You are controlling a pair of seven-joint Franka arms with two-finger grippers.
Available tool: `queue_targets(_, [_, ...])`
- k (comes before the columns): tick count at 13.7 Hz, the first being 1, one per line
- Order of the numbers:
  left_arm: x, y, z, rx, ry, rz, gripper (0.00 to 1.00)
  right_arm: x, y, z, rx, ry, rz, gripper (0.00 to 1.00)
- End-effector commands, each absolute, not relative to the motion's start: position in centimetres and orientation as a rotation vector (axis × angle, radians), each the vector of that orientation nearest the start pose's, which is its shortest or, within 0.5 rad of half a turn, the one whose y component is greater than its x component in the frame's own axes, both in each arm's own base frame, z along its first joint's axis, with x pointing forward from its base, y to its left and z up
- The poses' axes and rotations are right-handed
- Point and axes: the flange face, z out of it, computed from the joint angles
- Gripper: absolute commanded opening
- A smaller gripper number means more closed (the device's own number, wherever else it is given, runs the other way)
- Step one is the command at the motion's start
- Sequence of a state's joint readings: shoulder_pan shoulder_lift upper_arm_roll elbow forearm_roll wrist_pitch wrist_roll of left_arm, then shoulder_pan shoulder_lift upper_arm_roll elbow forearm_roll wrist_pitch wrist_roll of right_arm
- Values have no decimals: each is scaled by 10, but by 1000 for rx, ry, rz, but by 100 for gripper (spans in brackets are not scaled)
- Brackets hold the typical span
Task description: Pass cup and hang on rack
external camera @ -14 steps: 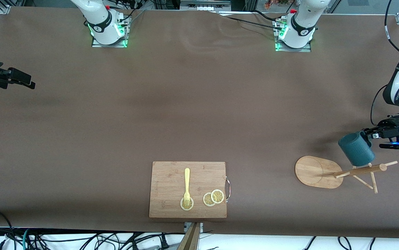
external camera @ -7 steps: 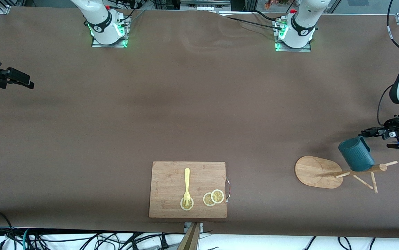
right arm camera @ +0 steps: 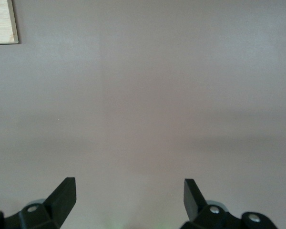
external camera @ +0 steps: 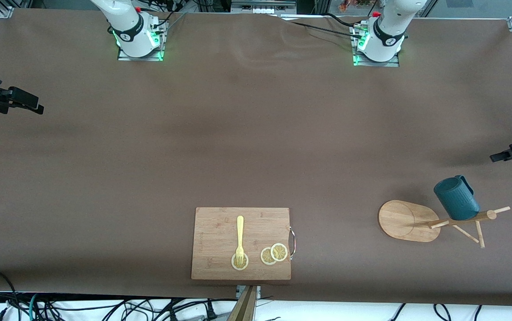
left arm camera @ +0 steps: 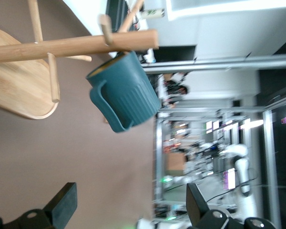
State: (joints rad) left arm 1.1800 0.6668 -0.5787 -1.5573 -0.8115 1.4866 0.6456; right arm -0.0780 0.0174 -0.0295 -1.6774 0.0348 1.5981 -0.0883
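Note:
The dark teal ribbed cup point(external camera: 456, 198) hangs on the bamboo rack point(external camera: 461, 218) near the top of its post, free of both grippers. In the left wrist view the cup point(left arm camera: 126, 90) rests with its mouth against the post point(left arm camera: 71, 45), above the oval base point(left arm camera: 16, 86). My left gripper point(external camera: 505, 154) is open and empty, drawn back from the cup toward the left arm's end of the table; its jaws point(left arm camera: 131, 193) stand wide apart. My right gripper point(external camera: 24, 101) waits open and empty over the right arm's end of the table, with mostly bare cloth in its view point(right arm camera: 129, 187).
A rectangular wooden cutting board point(external camera: 220, 227) lies near the front edge at mid-table, with a yellow fork point(external camera: 239, 236) and lemon slices point(external camera: 274, 254) on it. Its corner shows in the right wrist view point(right arm camera: 2, 21). The arm bases point(external camera: 138, 38) stand along the back.
My left gripper let go of the cup's handle and drew away toward the left arm's end of the table. The cup settled on the rack. The right arm stayed put.

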Motion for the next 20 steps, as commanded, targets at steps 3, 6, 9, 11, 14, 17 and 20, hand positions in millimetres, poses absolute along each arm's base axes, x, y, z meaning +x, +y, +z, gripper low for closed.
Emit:
queue_targets(3, [534,276,469,2131,23,205,100,552,-58,573,-3079,26,147,100])
queue_targets(6, [532,209,543,2336,-67,177,100,550,-54,573,-3076,20,173,100])
queue_targets(9, [521,153,587,2477,-96,147,100,550,-54,573,-3075,18,173,100])
queue_targets(11, [523,136,593,2508,-124,132,100,550,-52,573,-3075,15,173,100])
queue_targets(14, [524,123,606,2551,-146,113,100,550,-51,573,-3074,11,175,100])
queue_targets(17, [526,92,625,2608,-129,41,100,549,-51,573,-3074,8,178,100])
queue_targets(20, [518,55,639,2762,-72,-31,100,549,-45,575,-3077,-8,172,100])
